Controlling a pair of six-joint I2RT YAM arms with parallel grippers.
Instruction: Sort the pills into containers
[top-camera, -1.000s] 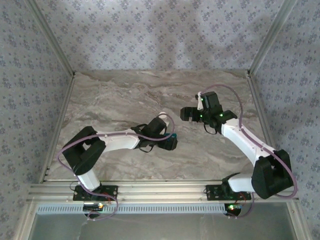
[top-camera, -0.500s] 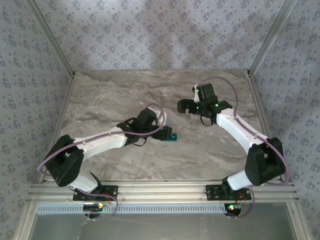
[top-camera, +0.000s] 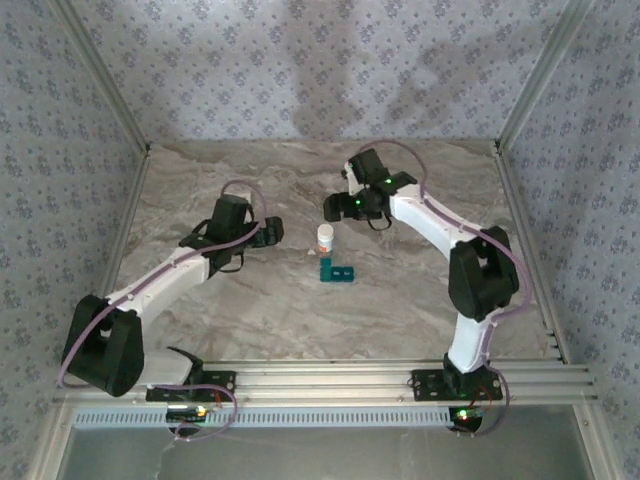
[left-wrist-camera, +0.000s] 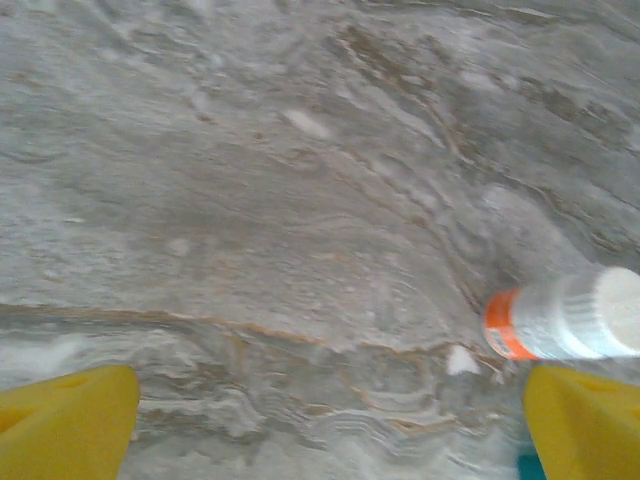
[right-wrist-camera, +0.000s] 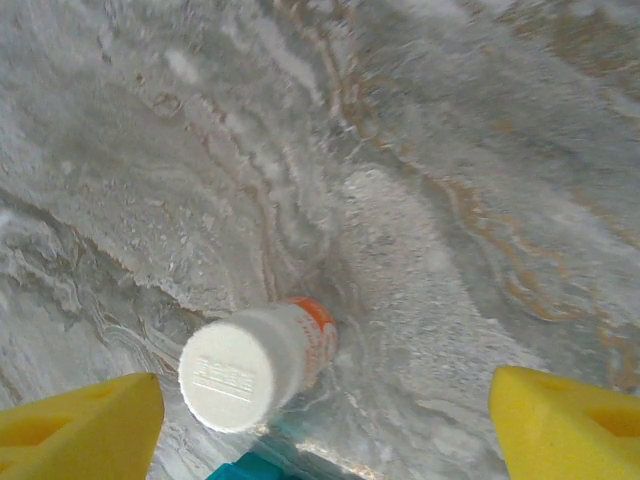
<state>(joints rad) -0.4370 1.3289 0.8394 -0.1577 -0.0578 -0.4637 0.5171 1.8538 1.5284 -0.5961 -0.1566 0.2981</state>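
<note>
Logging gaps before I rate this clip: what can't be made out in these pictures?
- Lids of the container, open or shut: too small from the top camera; cut off by the bottom edge in both wrist views.
- Contents of the bottle: hidden by its cap and white wall, right wrist view.
- Any print on the bottle: blurred in the left wrist view.

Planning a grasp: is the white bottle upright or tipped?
Upright: the bottle stands on its base, white cap on top, orange band below it.
</note>
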